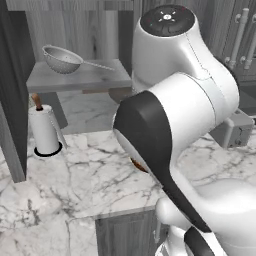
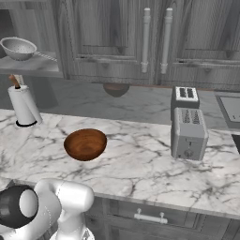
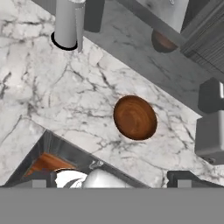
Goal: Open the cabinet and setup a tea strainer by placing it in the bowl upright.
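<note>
Gripper (image 3: 111,181): I am seeing its two dark finger tips at the bottom of the hand view, standing far apart with nothing between them, so I am reading it as fully spread and holding nothing. It is hanging well above the marble counter (image 3: 52,78), looking down on it.

Landmark for all places below: the bowl (image 2: 86,144).

- I am finding the bowl, glossy reddish-brown, sitting upright on the marble counter with nothing in it. In the hand view it (image 3: 135,117) is lying just beyond the finger tips, clear of them.
- The tea strainer (image 2: 18,48) is resting well away from the bowl, up and to its left in the right base view, on the grey shelf (image 2: 35,65) of the cabinet. Its mesh cup is sitting rim-up, thin handle pointing toward the bowl's side. In the left base view the strainer (image 1: 62,59) is showing the same way on the shelf (image 1: 85,79).
- The cabinet's door (image 1: 12,95) is standing swung out, at the left of the left base view.
- A white paper-towel roll (image 2: 23,107) is standing left of the bowl, below the shelf.
- A silver toaster (image 2: 188,133) is standing well right of the bowl.
- Narrower grey doors (image 2: 154,40) with two silver handles are hanging behind and above the bowl, shut.
</note>
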Tool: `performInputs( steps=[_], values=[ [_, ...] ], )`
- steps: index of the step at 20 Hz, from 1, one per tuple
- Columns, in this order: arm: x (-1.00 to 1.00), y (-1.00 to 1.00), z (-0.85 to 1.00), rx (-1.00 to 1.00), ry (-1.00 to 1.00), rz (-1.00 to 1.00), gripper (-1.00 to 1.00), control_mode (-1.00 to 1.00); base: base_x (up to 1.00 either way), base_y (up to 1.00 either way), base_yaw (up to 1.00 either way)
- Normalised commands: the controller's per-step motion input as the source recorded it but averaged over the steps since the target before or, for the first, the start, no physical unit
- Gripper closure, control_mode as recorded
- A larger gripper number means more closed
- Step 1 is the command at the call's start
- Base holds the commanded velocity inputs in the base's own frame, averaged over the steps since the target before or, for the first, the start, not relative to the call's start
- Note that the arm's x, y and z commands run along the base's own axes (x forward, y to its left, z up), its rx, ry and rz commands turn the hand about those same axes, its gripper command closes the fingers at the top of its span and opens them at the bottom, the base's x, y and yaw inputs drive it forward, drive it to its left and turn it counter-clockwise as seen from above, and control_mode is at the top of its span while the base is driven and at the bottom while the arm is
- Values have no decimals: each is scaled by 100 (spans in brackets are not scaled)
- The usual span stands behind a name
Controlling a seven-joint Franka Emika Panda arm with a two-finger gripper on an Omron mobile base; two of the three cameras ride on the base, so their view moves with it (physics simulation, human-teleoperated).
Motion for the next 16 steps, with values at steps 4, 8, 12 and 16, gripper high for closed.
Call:
performInputs(
  steps=[4,8,12,16],
  values=[
    [36,0,-8,-3,-24,5,-100,-100,0,0,0],
    [50,0,0,0,-22,3,-100,-100,0,0,0],
    [51,2,0,3,-17,0,-100,-100,0,0,0],
    [46,10,0,11,-21,0,-100,-100,0,0,0]
  ],
)
